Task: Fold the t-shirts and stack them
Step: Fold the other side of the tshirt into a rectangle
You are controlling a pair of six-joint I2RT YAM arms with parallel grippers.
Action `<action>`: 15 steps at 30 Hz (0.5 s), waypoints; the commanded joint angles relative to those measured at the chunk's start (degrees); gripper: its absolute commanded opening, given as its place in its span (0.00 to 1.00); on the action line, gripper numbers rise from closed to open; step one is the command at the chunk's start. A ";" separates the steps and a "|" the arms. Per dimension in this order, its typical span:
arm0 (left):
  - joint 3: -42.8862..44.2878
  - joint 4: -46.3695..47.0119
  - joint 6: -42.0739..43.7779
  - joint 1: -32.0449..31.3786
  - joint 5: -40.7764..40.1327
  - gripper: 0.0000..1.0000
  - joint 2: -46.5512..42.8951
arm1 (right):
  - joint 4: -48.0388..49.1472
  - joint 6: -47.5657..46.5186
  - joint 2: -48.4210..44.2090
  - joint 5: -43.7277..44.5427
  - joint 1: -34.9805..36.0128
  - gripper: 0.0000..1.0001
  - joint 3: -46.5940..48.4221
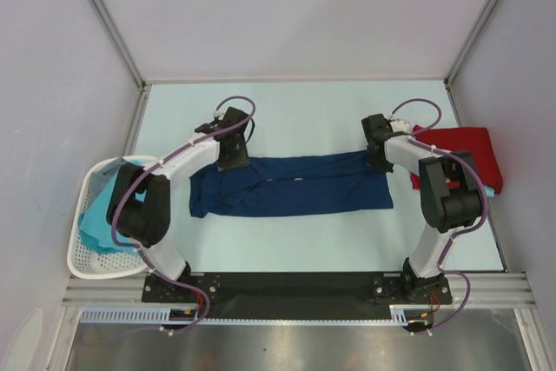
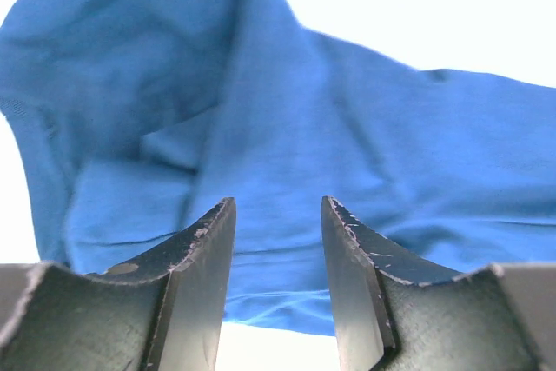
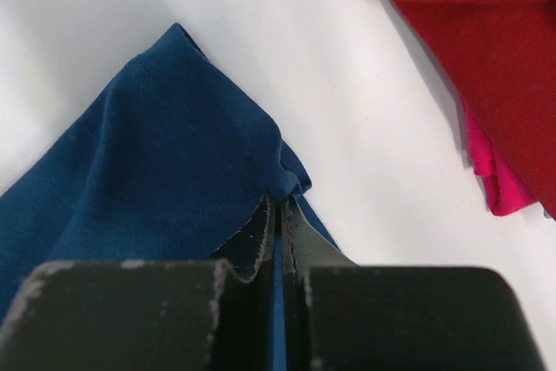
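The navy blue t-shirt (image 1: 291, 184) lies folded into a long band across the middle of the table. My left gripper (image 1: 233, 161) is at its far left part, jaws open, cloth (image 2: 287, 128) under and beyond them, nothing pinched. My right gripper (image 1: 380, 161) is at the shirt's far right corner, shut on a bunched corner of the navy cloth (image 3: 291, 182). The red t-shirt (image 1: 459, 154) lies at the right edge of the table, and shows in the right wrist view (image 3: 478, 32). Turquoise shirts (image 1: 97, 219) lie in the basket.
The white perforated basket (image 1: 82, 258) stands on the table at its left edge beside the left arm. A bit of pink cloth (image 3: 491, 184) peeks from under the red shirt. Metal frame posts and grey walls enclose the table.
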 commanded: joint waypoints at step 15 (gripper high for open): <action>-0.41 0.69 0.16 -8.45 1.89 0.48 4.22 | 0.54 -0.09 -0.39 0.31 0.02 0.00 -0.21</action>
